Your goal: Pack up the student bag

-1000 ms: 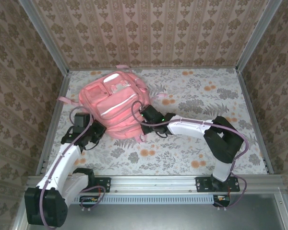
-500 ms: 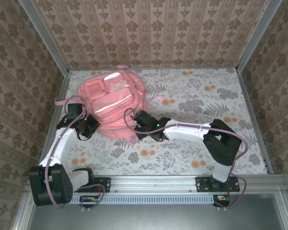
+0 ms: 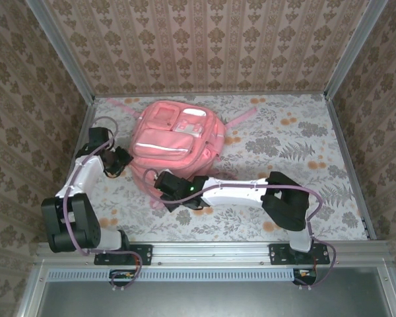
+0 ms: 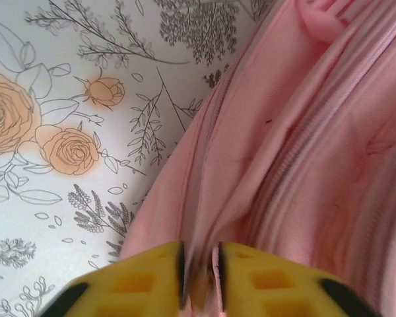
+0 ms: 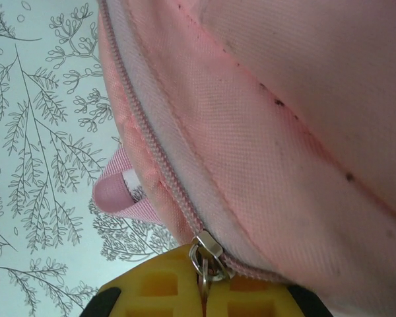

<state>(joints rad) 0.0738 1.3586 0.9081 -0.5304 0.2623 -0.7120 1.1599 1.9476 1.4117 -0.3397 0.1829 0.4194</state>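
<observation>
Student bag (image 3: pixel 175 135): right tool (image 5: pixel 204 290) is clenched on zipper pull (image 5: pixel 204 261); pull can slip free if tugged askew. Left tool (image 4: pixel 199 277) straddles seam (image 4: pixel 197 198), hold cannot be told; unanchored, bag drags.
</observation>
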